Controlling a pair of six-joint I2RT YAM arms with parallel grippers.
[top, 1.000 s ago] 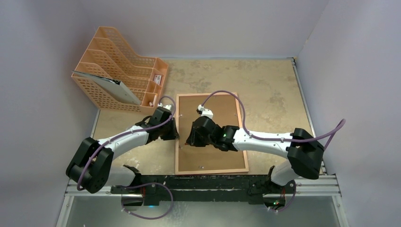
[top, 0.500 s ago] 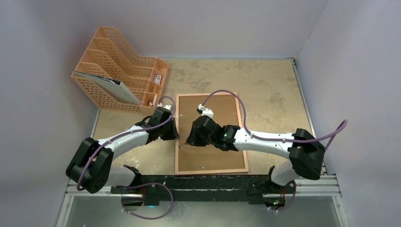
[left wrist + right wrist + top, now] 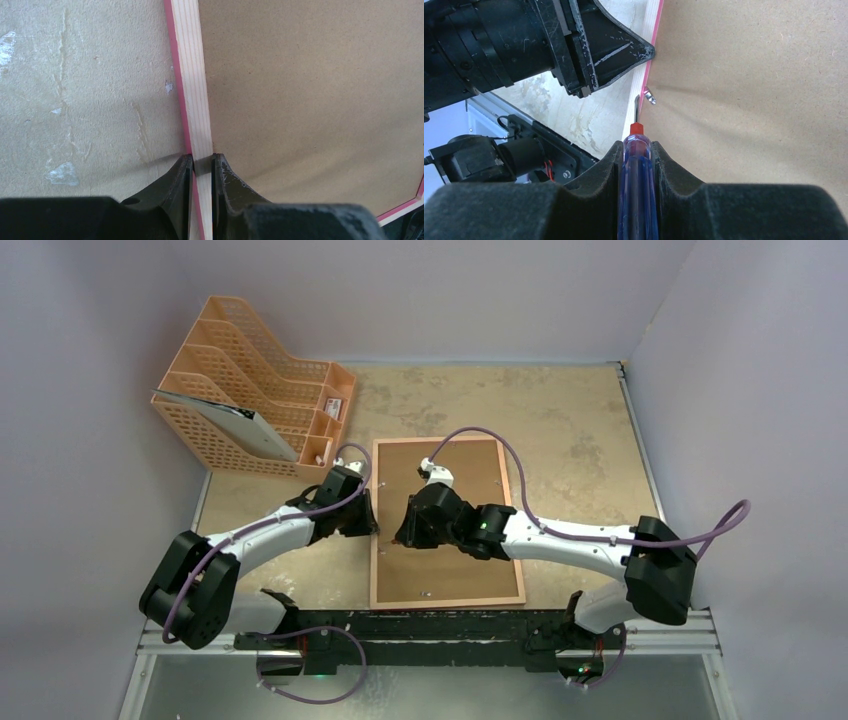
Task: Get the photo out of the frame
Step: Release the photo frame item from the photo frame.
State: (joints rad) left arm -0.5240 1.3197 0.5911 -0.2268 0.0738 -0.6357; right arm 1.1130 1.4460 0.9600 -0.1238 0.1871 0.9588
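The frame (image 3: 450,604) lies face down on the table, its brown backing board (image 3: 470,465) up. The photo is hidden beneath the board. My left gripper (image 3: 202,159) is shut on the frame's left rail (image 3: 192,75), one finger outside and one on the board side. From the right, my right gripper (image 3: 637,145) is shut on a blue-handled screwdriver (image 3: 636,200) with a red collar. The screwdriver's metal tip sits at a small metal clip (image 3: 649,95) on the board's left edge, just below the left gripper's fingers (image 3: 614,45). From above, both grippers (image 3: 374,525) (image 3: 402,535) meet at that rail.
An orange mesh file rack (image 3: 250,390) holding a flat document stands at the back left. Grey walls close in the table on three sides. A black mounting rail (image 3: 430,625) runs along the near edge by the arm bases.
The right arm's rear joint and its cable have swung slightly to the right, while its gripper stays at the frame's left edge. The left arm has not moved.
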